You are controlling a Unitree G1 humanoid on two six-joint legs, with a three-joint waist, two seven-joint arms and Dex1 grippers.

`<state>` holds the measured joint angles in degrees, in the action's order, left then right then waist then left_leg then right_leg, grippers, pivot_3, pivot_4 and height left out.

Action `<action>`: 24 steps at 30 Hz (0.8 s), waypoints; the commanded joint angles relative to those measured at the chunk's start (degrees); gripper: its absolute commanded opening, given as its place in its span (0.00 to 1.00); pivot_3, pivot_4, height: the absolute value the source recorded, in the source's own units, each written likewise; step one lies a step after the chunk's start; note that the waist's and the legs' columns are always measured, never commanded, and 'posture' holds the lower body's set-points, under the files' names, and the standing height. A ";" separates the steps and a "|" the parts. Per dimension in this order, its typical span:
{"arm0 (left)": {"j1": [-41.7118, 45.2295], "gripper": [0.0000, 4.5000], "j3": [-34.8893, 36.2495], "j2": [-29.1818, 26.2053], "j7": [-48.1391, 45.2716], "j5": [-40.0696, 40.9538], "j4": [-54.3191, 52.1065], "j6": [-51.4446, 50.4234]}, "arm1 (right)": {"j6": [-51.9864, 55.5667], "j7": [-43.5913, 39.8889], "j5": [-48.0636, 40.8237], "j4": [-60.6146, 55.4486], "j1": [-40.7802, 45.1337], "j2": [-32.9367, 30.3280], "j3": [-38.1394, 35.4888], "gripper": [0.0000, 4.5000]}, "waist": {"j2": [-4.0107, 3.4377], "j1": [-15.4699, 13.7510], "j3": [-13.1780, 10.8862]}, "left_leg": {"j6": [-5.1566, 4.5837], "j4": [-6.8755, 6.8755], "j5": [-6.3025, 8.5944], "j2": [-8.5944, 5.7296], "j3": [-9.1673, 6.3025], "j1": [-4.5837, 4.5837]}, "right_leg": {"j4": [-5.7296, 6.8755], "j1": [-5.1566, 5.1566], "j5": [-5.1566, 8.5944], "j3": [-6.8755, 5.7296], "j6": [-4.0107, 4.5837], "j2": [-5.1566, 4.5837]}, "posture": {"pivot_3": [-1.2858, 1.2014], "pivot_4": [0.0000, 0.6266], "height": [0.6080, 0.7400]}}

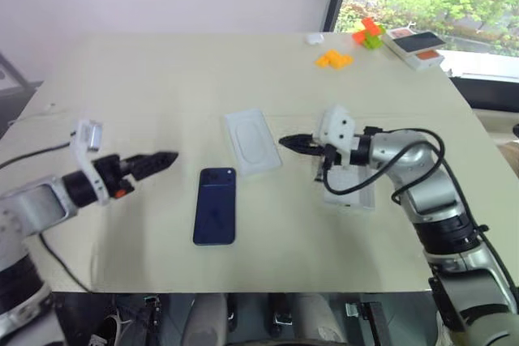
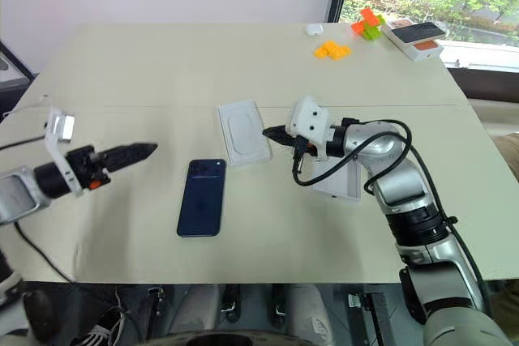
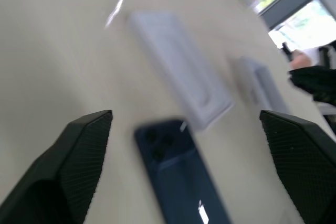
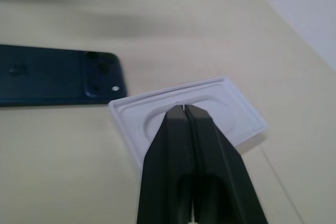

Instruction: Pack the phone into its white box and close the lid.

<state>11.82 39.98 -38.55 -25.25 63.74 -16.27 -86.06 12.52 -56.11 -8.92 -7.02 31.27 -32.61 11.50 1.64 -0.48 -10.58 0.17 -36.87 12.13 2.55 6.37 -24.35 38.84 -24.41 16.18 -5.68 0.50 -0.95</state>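
The dark blue phone [image 1: 215,204] lies back up near the table's front, its camera bump at the far end. My left gripper [image 1: 166,158] hovers to the phone's left, pointing toward it; in the left wrist view its fingers [image 3: 86,145] stand wide open with nothing between them. My right gripper [image 1: 285,142] is shut and empty, its tip at the right edge of the thin white lid [image 1: 252,142] with a rounded recess. The white box [image 1: 350,192] lies under my right forearm, partly covered by it.
At the far right corner sit orange blocks [image 1: 333,59], an orange and green block pile [image 1: 369,32] and a box with a black and orange top [image 1: 415,46]. A small white object [image 1: 315,37] lies beside them. A black cable loops off my right wrist.
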 commanded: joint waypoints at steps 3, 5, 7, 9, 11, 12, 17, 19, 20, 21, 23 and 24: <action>-5.28 1.00 4.09 -1.30 -1.85 6.24 2.46 -4.77 | -8.55 1.21 6.62 -4.45 -2.18 0.32 5.35 0.01 | 0.00 -0.28 0.00 | 0.00 0.00 0.02 0.00 -0.01 -0.01 | 0.00 -0.03 0.01 0.00 0.01 -0.02 | 0.52 0.24 0.98; -4.29 1.00 4.20 0.38 0.04 8.13 3.24 -5.26 | -11.85 1.43 9.18 -4.00 -3.15 0.19 7.42 0.01 | 0.00 -0.39 0.00 | 0.00 0.01 0.03 -0.02 -0.04 -0.04 | -0.08 -0.03 0.02 -0.02 0.02 -0.02 | 0.52 0.24 0.98; -4.00 1.00 2.64 0.90 1.18 9.41 2.44 -5.86 | -14.86 1.45 11.93 -3.36 -3.80 -0.28 9.29 0.01 | 0.02 -0.28 0.01 | -0.03 0.02 0.04 -0.02 -0.05 -0.05 | -0.20 0.01 0.01 -0.02 0.02 -0.03 | 0.52 0.24 0.98; -4.57 1.00 1.11 0.71 1.87 10.02 0.42 -5.68 | -17.59 1.89 14.37 -2.35 -3.91 -0.56 10.38 0.01 | 0.02 -0.12 0.01 | -0.07 0.04 0.06 -0.02 -0.05 -0.07 | -0.28 0.02 0.00 -0.02 0.02 -0.03 | 0.52 0.24 0.98; -5.30 1.00 -0.39 0.03 2.87 10.69 0.09 -6.14 | -19.53 1.90 15.39 -1.24 -4.00 -0.61 10.91 0.01 | 0.02 0.02 0.01 | -0.07 0.07 0.06 -0.03 -0.05 -0.08 | -0.32 0.02 -0.01 -0.02 0.04 -0.03 | 0.52 0.24 0.98; -5.76 1.00 -1.07 -0.14 3.18 9.86 -0.58 -5.45 | -19.90 1.89 15.46 -0.81 -3.91 -0.45 10.85 0.01 | 0.02 0.07 0.01 | -0.07 0.09 0.06 -0.02 -0.05 -0.07 | -0.32 0.02 -0.05 -0.02 0.10 -0.03 | 0.52 0.24 0.98; -7.55 1.00 -4.23 0.62 5.62 7.08 -1.00 -2.67 | -24.76 3.22 19.27 2.51 -3.19 -0.18 11.89 0.01 | 0.02 0.14 0.01 | -0.05 0.12 0.05 -0.02 -0.05 -0.05 | -0.32 0.02 -0.07 -0.02 0.14 -0.01 | 0.52 0.24 0.98; -6.25 1.00 -5.38 2.99 8.00 8.31 -1.44 -2.50 | -27.15 3.71 21.85 3.68 -3.02 0.39 13.61 0.01 | 0.02 0.08 0.01 | -0.05 0.11 0.05 -0.02 -0.05 -0.05 | -0.33 0.02 -0.07 -0.02 0.15 -0.01 | 0.52 0.24 0.98; -5.42 1.00 -6.20 4.28 9.43 9.02 -1.85 -2.45 | -28.23 4.03 23.40 4.34 -2.82 0.81 14.68 0.01 | 0.03 -0.15 0.01 | -0.05 0.11 0.05 -0.03 -0.05 -0.05 | -0.34 0.03 -0.07 -0.02 0.15 -0.02 | 0.52 0.24 0.98; -4.42 1.00 -7.07 5.60 11.19 9.63 -1.51 -3.46 | -30.03 5.06 26.00 5.34 -2.44 1.18 15.97 0.01 | 0.03 -0.21 0.02 | -0.05 0.11 0.05 -0.03 -0.05 -0.05 | -0.35 0.04 -0.07 -0.02 0.14 -0.02 | 0.52 0.24 0.98; -3.26 1.00 -7.99 7.31 13.77 10.40 -1.13 -4.53 | -32.36 6.60 28.97 6.96 -2.06 1.78 17.45 0.01 | 0.05 -0.28 0.03 | -0.06 0.09 0.04 -0.05 -0.05 -0.05 | -0.35 0.09 -0.07 -0.02 0.13 -0.02 | 0.52 0.24 0.98; -2.92 1.00 -8.54 8.43 15.29 10.81 -1.62 -4.71 | -33.44 7.95 31.25 8.18 -1.75 1.95 18.16 0.01 | 0.05 -0.26 0.03 | -0.06 0.09 0.04 -0.05 -0.05 -0.04 | -0.35 0.09 -0.07 -0.02 0.11 -0.02 | 0.52 0.24 0.98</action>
<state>8.55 32.55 -31.19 -12.63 72.57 -16.45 -89.78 -18.06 -50.66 18.88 0.36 28.26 -30.99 28.82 1.69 -0.74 -10.55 0.11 -36.78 12.17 2.50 6.32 -24.40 38.49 -24.31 16.11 -5.70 0.61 -0.97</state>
